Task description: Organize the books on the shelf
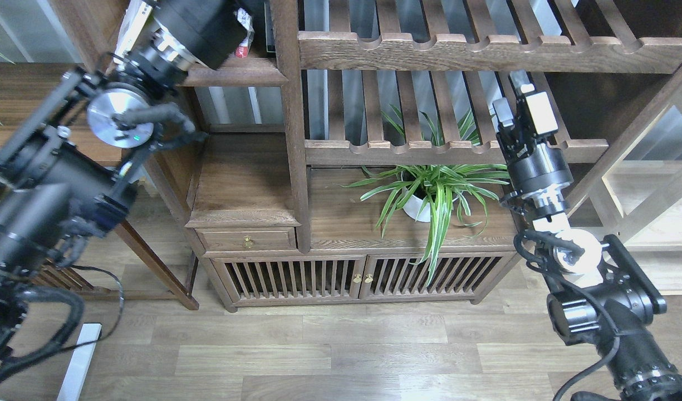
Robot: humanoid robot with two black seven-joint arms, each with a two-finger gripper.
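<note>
Left arm extends upward and rightward; its tool runs past the top edge, state indeterminate. Right arm rises vertically; right tool points upward, fingers wide open (viewed small). The two tools stand well apart.

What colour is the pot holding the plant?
White, seen in the head view: the pot.
</note>
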